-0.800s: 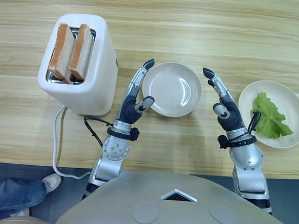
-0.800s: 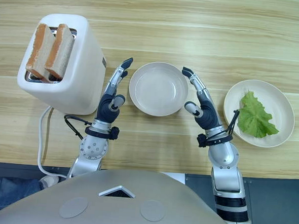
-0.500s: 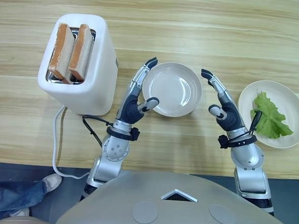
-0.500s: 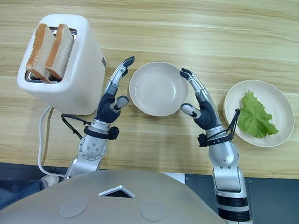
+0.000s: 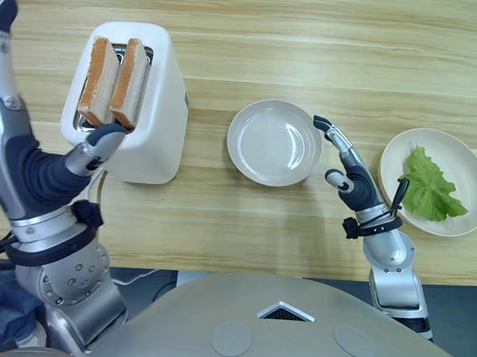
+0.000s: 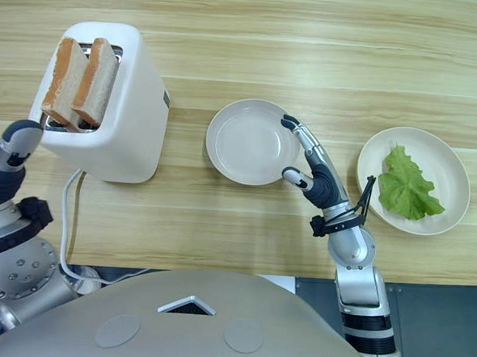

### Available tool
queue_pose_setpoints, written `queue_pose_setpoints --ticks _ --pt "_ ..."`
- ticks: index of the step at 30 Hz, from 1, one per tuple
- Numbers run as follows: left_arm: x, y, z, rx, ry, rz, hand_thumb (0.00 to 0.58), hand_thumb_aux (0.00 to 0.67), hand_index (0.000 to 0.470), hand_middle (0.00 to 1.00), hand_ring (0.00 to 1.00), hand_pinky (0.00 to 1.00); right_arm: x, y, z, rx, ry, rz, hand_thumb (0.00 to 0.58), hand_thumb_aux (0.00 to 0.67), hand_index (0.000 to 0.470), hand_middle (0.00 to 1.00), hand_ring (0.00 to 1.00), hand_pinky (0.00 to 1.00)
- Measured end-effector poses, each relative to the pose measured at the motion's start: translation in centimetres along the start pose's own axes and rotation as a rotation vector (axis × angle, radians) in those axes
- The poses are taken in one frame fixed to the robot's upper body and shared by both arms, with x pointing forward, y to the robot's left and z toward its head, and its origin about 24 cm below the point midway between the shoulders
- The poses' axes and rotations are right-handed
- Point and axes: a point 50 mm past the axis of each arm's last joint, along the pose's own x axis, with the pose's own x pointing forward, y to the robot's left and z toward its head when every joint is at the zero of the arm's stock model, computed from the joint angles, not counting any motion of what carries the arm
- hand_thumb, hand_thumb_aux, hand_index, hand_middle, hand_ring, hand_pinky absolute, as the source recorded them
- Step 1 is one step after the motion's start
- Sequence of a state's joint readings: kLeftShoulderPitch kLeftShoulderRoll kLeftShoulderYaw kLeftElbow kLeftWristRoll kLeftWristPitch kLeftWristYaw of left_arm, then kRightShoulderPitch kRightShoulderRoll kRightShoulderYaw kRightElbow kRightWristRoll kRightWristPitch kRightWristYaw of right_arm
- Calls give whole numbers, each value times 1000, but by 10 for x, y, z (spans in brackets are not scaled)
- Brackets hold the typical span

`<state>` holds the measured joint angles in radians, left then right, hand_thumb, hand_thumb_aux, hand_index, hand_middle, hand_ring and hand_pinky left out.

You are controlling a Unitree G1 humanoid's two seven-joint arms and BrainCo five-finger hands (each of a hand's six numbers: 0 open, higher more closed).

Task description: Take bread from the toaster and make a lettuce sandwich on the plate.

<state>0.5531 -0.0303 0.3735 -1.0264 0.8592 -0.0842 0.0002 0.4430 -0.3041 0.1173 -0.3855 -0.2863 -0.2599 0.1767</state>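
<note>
A white toaster (image 5: 149, 116) stands at the left of the wooden table with two slices of bread (image 5: 113, 82) sticking up out of its slots. An empty cream plate (image 5: 275, 143) sits in the middle. A lettuce leaf (image 5: 431, 186) lies on a second plate (image 5: 465, 160) at the right. My left hand (image 5: 17, 153) is raised high at the far left, close to the camera, open, its thumb near the front of the toaster. My right hand (image 5: 346, 161) is open just beside the empty plate's right rim.
A white power cord (image 6: 68, 217) runs from the toaster toward the table's front edge. Bare wooden tabletop stretches behind the toaster and plates.
My left arm has swung from beside the empty plate up and to the far left, next to the toaster. My right hand has edged slightly left toward the plate's rim.
</note>
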Motion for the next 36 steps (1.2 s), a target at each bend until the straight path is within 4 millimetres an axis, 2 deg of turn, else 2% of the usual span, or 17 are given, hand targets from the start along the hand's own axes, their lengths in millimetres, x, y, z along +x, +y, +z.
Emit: queue_pose_setpoints --ticks 3,7,8,9,10,11,12,13,15,16,17,19,20,21,33,36 --pt "-2 -9 -21 78 57 -45 0 0 0 0 0 0 0 0 1 0 -1 -7 0 0 0 0 0 0" --pt "-4 -34 -47 132 118 -133 0 0 0 0 0 0 -2 -2 0 -1 7 -17 0 0 0 0 0 0" --pt "-3 -41 -52 136 126 -149 108 66 46 0 0 0 -2 -2 -1 -3 10 -21 0 0 0 0 0 0" --pt "-3 -44 -54 144 126 -158 179 113 79 0 0 0 -3 -3 -1 -4 12 -25 0 0 0 0 0 0" --pt "0 -51 -57 150 128 -171 100 60 42 0 0 0 -3 -3 -1 -5 14 -28 0 0 0 0 0 0" --pt "1 -55 -59 151 131 -178 112 68 48 0 0 0 -4 -3 -1 -4 16 -29 0 0 0 0 0 0" --pt "2 -60 -60 145 135 -188 156 97 68 0 0 0 -5 -4 -2 -5 19 -31 0 0 0 0 0 0" --pt "3 -64 -60 137 134 -197 175 110 77 0 0 0 -5 -4 -2 -7 22 -34 0 0 0 0 0 0" --pt "4 -71 -60 123 134 -204 168 105 74 0 0 0 -6 -6 -3 -12 25 -42 0 0 0 0 0 0" --pt "5 -73 -59 127 132 -204 223 145 101 0 0 0 -6 -7 -3 -14 26 -45 0 0 0 0 0 0" --pt "5 -75 -58 124 129 -202 244 160 112 0 0 0 -6 -8 -3 -16 28 -48 0 0 0 0 0 0" --pt "5 -78 -59 125 131 -197 468 376 264 0 0 0 -7 -10 -4 -21 31 -55 0 0 0 0 0 0" --pt "6 -78 -59 125 131 -192 569 578 405 0 0 0 -7 -11 -4 -24 33 -58 0 0 0 0 0 0" --pt "6 -78 -58 125 130 -184 580 670 470 0 0 0 -7 -11 -4 -24 34 -59 0 0 0 0 0 0" --pt "7 -77 -55 149 107 -150 580 670 470 0 0 0 -7 -12 -5 -26 34 -61 0 0 0 0 0 0" --pt "10 -68 -48 129 89 -85 580 670 470 0 0 0 -7 -11 -5 -25 37 -60 0 0 0 0 0 0"
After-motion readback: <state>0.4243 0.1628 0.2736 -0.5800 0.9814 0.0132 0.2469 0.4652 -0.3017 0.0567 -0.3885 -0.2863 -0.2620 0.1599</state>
